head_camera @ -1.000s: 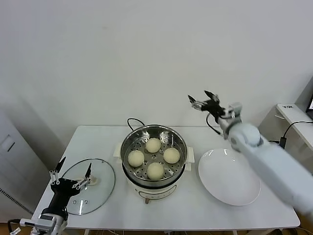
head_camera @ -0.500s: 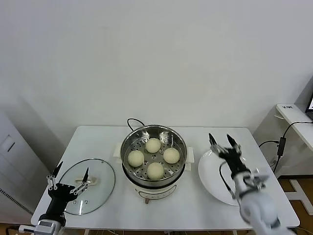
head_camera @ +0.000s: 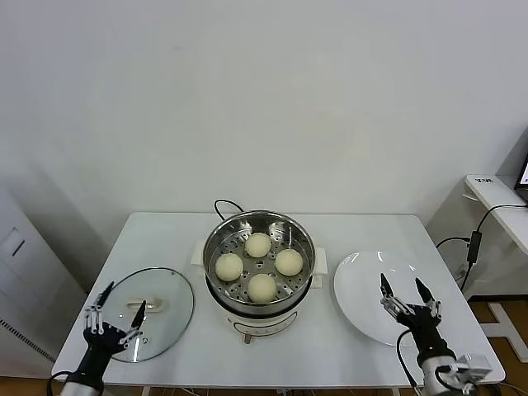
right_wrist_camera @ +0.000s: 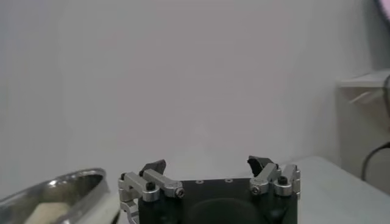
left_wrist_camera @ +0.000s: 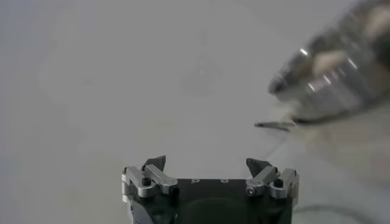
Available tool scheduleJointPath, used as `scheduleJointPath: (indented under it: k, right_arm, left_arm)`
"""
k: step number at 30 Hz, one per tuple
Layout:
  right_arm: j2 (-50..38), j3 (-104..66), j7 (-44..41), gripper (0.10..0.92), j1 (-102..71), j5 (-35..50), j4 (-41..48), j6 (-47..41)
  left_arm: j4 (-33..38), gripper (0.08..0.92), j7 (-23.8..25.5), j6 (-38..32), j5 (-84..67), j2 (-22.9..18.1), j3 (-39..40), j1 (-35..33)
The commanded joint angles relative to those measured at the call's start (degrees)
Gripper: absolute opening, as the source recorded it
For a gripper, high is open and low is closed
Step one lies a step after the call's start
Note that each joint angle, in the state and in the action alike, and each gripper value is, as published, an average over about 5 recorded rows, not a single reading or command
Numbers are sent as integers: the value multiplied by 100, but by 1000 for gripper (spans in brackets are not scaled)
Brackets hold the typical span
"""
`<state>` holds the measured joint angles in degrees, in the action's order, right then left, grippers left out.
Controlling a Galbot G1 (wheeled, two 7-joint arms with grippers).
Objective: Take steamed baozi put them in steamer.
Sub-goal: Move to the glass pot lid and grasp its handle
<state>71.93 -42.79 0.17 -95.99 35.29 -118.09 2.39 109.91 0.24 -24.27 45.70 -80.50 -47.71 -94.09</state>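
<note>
Several cream-white baozi (head_camera: 258, 244) lie on the perforated tray inside the shiny steel steamer (head_camera: 259, 224) at the table's middle. The steamer also shows blurred in the left wrist view (left_wrist_camera: 341, 79) and at the edge of the right wrist view (right_wrist_camera: 55, 192), with a baozi (right_wrist_camera: 46, 213) inside. My left gripper (head_camera: 117, 318) is open and empty, well above the table at the front left by the glass lid (head_camera: 169, 309). My right gripper (head_camera: 406, 297) is open and empty, well above the table at the front right over the front edge of the white plate (head_camera: 367, 293).
The steamer's black cord (head_camera: 223, 204) runs off behind it. A second white table (head_camera: 495, 194) with cables stands at the far right. The white tabletop (head_camera: 157, 235) ends close in front of both grippers.
My right arm has swung from high behind the plate down to above the table's front right edge. My left gripper has sunk lower at the front left. The baozi have not moved.
</note>
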Motion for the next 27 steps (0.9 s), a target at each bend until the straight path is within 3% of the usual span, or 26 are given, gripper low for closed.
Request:
scheduleJointPath:
  k: [1, 15, 27]
  right_arm:
    - [344, -405, -85, 823, -557, -289, -245, 22]
    - [360, -768, -157, 823, -653, -124, -243, -2]
    - [437, -885, -212, 823, -753, -160, -242, 43]
  left_arm:
    - [-1541, 823, -1177, -685, 3463, 216, 29, 583]
    - [-2212, 823, -1227, 104, 3728, 397, 123, 1686]
    - [-2681, 823, -1242, 463, 3936, 408, 215, 2141]
